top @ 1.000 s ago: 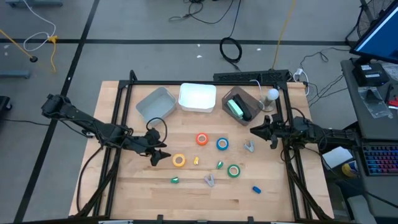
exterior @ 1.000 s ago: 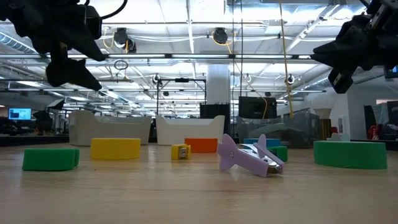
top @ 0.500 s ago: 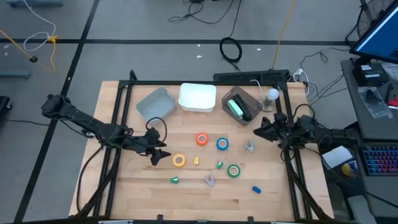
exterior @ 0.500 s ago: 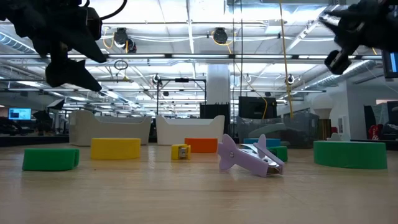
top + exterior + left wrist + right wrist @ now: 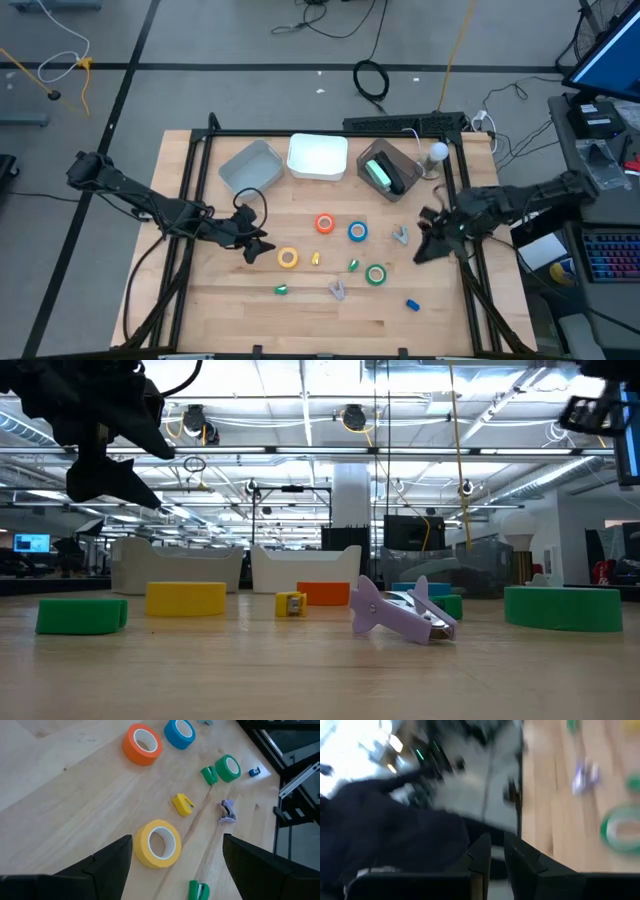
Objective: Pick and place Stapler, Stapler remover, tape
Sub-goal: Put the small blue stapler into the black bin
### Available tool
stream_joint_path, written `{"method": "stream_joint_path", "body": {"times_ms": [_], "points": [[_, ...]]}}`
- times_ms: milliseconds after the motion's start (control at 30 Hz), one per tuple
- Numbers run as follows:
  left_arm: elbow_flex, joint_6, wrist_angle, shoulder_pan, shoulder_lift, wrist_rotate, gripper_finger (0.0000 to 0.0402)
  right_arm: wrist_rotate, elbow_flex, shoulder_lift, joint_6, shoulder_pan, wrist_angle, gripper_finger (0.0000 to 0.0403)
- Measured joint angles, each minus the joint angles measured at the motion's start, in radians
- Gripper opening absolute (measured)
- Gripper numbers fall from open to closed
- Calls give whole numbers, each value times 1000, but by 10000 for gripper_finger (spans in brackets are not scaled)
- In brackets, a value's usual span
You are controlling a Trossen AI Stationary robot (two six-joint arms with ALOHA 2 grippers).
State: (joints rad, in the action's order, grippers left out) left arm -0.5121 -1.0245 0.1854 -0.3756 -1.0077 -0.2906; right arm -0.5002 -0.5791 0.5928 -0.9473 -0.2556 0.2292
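On the pale wooden tabletop (image 5: 220,300), the left gripper (image 5: 254,243) hangs low with its two dark fingers (image 5: 100,870) spread apart and empty, and the yellow ring-shaped tape roll with a pale centre (image 5: 157,843) lies flat straight ahead of them, framed between the tips in the left wrist view; in the high view that roll (image 5: 288,258) sits just beside the gripper, toward the table's middle. As a ring lying flat it has no long axis to square up to, so a short forward reach and a descent astride its wall looks like all the next grasp would need. Beyond it lie the red-orange tape roll (image 5: 325,224), the blue tape roll (image 5: 357,232) and the green tape roll (image 5: 375,274), each nearer the right arm. The right gripper (image 5: 424,250) is at the table's right edge near the frame, its fingers drawn together on nothing; the closest task object to it is a small pale blue-grey staple remover (image 5: 401,236), with the green roll a little farther. A second, lilac staple remover (image 5: 398,614) lies tilted near the front edge. The green and black stapler (image 5: 384,176) rests inside the right-hand grey bin (image 5: 372,153) at the back, so judging by the layout the rolls and removers remain to be sorted
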Motion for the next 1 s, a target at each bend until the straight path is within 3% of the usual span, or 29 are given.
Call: {"method": "stream_joint_path", "body": {"times_ms": [133, 500, 600, 800, 1000], "points": [[0, 5, 11, 0, 0, 0, 310, 0, -90, 126, -97, -136, 126, 45], [0, 61, 28, 0, 0, -1, 310, 79, -137, 422, -568, -481, 70, 45], [0, 83, 29, 0, 0, 1, 310, 164, -137, 476, -680, -527, 70, 45], [0, 106, 30, -1, 0, 23, 310, 471, -137, 535, -859, -615, 49, 45], [0, 105, 59, -15, 0, 35, 310, 576, -137, 607, -1024, -676, 21, 45]]}}
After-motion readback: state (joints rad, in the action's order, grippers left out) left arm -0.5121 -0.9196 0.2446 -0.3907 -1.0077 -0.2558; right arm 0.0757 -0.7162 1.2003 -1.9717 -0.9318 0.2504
